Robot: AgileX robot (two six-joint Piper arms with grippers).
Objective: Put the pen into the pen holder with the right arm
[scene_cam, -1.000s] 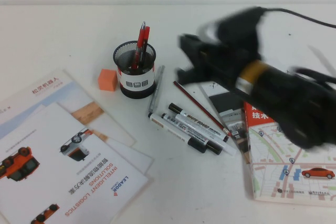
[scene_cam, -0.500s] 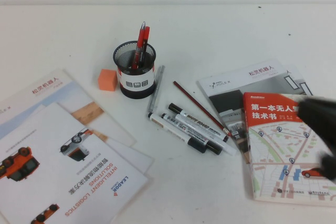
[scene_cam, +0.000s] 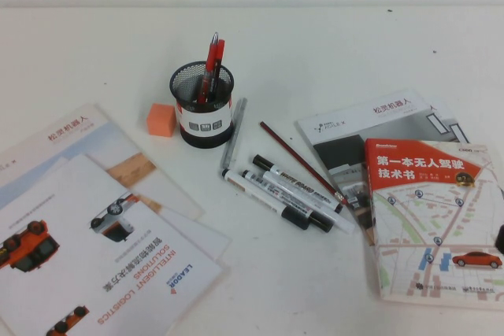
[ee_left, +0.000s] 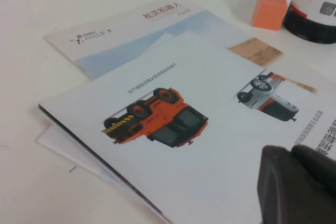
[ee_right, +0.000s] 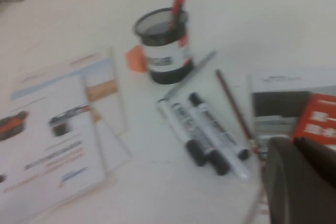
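Red plastic stands out first in my high view: the pen (scene_cam: 211,67) is upright inside the pen holder (scene_cam: 203,106), which sits toward the far-left part of the counter, an orange block (scene_cam: 161,120) just beside it and the white markers (scene_cam: 295,193) lying near the counter's middle. From this I judge the drop is done, so the step in hand is retreat; I would carry the right arm (scene_cam: 500,237) back toward the near-right corner, high enough to clear the red book (scene_cam: 429,218), and not brush the holder. Only a dark sliver of that arm shows at the right edge. In my left wrist view the left gripper (ee_left: 299,184) hovers over the brochures (ee_left: 173,129) at the near-left of the counter, the holder's base just visible beyond; whether its claw is released or clenched I cannot tell. In my right wrist view the right gripper (ee_right: 302,182) hangs above the near-right side, looking back across the markers to the holder with the pen in it; its claw state I cannot tell either, though nothing shows in its grasp. Compared with half a second ago, the right arm's dark bulk over the book has almost left the high view; pen, holder and papers have not shifted.
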